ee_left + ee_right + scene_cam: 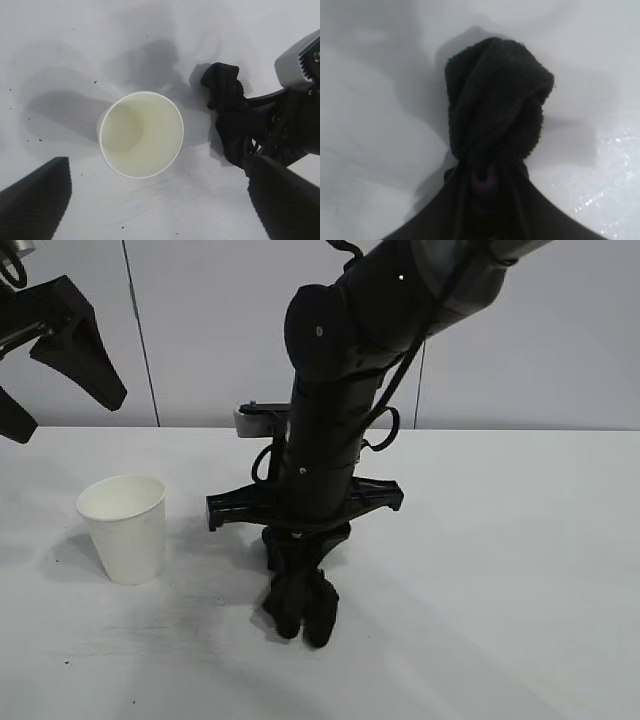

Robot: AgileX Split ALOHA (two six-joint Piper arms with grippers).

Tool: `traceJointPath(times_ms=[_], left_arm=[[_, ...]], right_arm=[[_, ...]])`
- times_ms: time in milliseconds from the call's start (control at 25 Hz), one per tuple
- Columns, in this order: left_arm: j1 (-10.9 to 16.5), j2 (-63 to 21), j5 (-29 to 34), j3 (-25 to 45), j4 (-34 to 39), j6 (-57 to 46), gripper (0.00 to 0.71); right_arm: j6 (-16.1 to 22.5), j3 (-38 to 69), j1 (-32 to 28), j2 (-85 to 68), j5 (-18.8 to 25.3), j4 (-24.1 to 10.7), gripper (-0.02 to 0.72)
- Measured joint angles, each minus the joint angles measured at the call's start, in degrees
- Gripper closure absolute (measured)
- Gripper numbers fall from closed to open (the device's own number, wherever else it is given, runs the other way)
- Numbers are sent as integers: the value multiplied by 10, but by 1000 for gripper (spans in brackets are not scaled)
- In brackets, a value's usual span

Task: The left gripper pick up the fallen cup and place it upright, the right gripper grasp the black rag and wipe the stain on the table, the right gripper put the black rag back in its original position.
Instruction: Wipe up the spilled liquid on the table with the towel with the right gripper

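The white cup [122,528] stands upright on the table [500,570], left of centre; the left wrist view looks down into its empty mouth [141,134]. High above it, at the upper left, my left gripper [65,418] hangs open and empty, with its fingers [35,200] far apart. At the table's middle my right gripper [300,565] points straight down, shut on the black rag [300,605]. The rag's lumpy end [495,115] rests on the tabletop beyond the gripper [485,185]. The stain is hidden or out of view.
A grey panelled wall [560,350] runs behind the table. Tiny dark specks [40,139] dot the surface near the cup. A faint wet sheen [610,145] glistens beside the rag. The right arm [340,420] rises over the middle of the table.
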Motion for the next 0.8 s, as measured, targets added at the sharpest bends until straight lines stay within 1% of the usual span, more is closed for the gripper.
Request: traceJointPath(times_ms=[120, 240, 400, 480, 520, 600, 640, 680, 720, 800], left_arm=[[0, 0, 1, 0, 0, 0, 17], [0, 0, 1, 0, 0, 0, 18], [0, 0, 1, 0, 0, 0, 18], [0, 0, 1, 0, 0, 0, 19], [0, 0, 1, 0, 0, 0, 19], [0, 0, 3, 0, 0, 0, 20], [0, 0, 4, 0, -1, 0, 20], [0, 0, 6, 0, -1, 0, 20], [0, 0, 8, 0, -4, 0, 20], [0, 0, 10, 0, -15, 0, 20]], right_arm=[[15, 40, -14, -27, 3, -17, 588], [19, 83, -42, -57, -3, -27, 588], [19, 127, -89, -88, -27, -29, 588], [19, 131, -109, -91, -29, -24, 588], [19, 132, -116, -92, -30, -21, 570], [19, 134, -126, -97, -30, -14, 426], [19, 134, -130, -101, -28, -11, 328], [19, 134, -133, -106, -27, -9, 189], [19, 134, -134, -111, -22, -9, 116], [21, 134, -139, -122, -11, -4, 55]])
